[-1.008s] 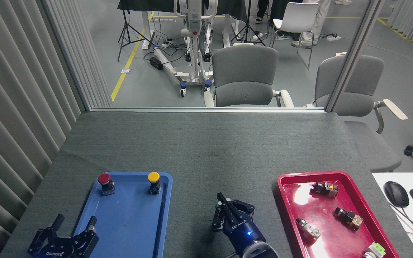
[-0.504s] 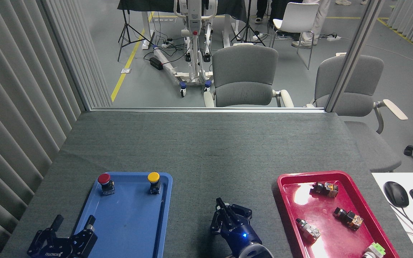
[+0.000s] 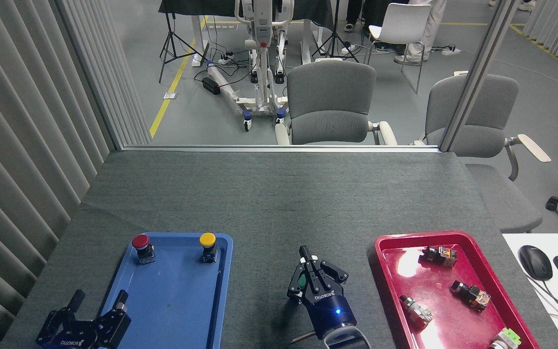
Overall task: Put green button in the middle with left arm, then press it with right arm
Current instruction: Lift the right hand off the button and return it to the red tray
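Our right gripper (image 3: 308,271) holds the green button (image 3: 301,281) above mid-bench, jaws closed around it. Our left gripper (image 3: 97,303) hangs spread by the blue tray (image 3: 177,310).

My table (image 3: 269,194), covered in dark grey cloth, carries a blue tray (image 3: 172,300) at left and a red tray (image 3: 390,276) at right.

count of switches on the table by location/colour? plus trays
Blue tray: 2 switches, red-capped and yellow-capped
Red tray: 4 switch parts, colours mixed
Above middle cloth: 1 green button, mostly hidden in the right gripper
Trays: 2
Total: 7 switches, 2 trays
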